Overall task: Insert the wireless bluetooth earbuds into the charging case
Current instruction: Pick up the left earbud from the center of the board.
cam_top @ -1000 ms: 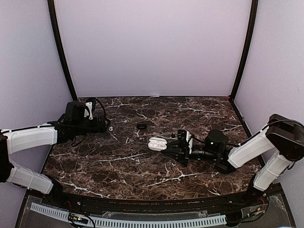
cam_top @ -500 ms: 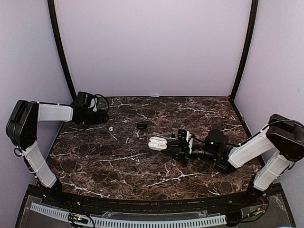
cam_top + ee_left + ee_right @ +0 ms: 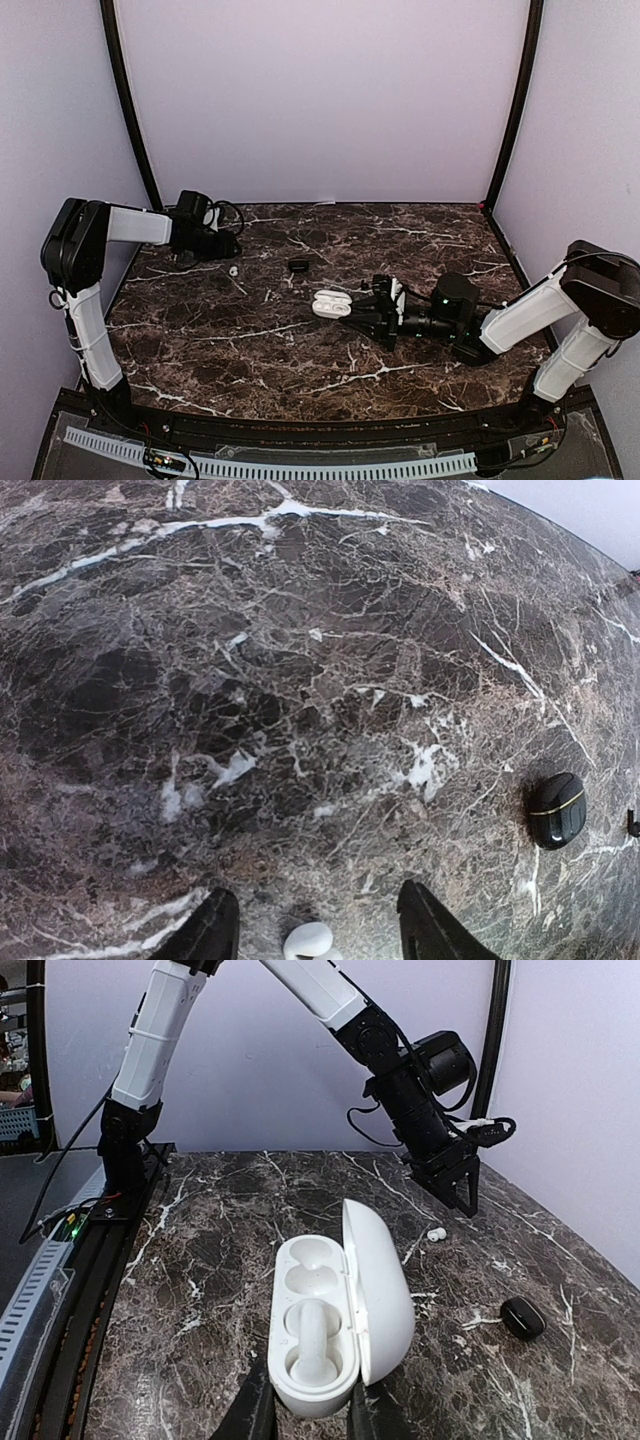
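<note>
The white earbud (image 3: 308, 941) is seen at 6 o'clock from the nearer left gripper (image 3: 318, 895), whose fingers are held apart. The charging case (image 3: 320, 1310) is clamped by the right gripper (image 3: 312, 1415).

1. The table (image 3: 300, 350) has a dark brown marble-look top laced with white veins.
2. A plain, pale lilac back wall (image 3: 320, 100) rises behind it. Side walls (image 3: 50, 120) of the same shade close in on the left and right.
3. A black straight left pole (image 3: 127, 100) and a matching right pole (image 3: 517, 100) stand at the back corners.
4. A white slotted cable duct (image 3: 270, 467) runs along the near edge.
5. The light is soft and even, with a faint sheen on the tabletop.
</note>
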